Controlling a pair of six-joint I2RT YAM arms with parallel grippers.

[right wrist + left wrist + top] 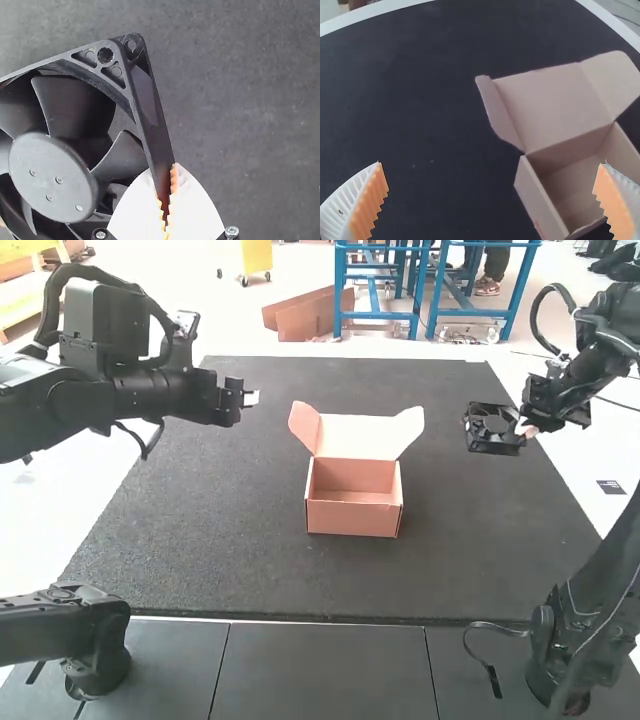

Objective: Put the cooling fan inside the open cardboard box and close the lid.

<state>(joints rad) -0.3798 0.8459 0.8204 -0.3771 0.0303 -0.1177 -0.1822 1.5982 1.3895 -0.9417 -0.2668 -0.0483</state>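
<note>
The right hand (527, 427) clamps the cooling fan (490, 428) by its frame edge, well right of the cardboard box (354, 496); the left hand (246, 397), fingers apart, hangs at its left.

A black mat (200, 540) covers the white table (45, 525), a dark tag (611, 486) beside it.

You're at a robotics lab bench.
Your left arm (100, 390) and right arm (590, 350) stand mounted on dark base plates (300, 670) at the near edge of a white worktop (40, 510), a black rubber mat (200, 520) laid across it, a cable (488, 652) looping by the right base.
</note>
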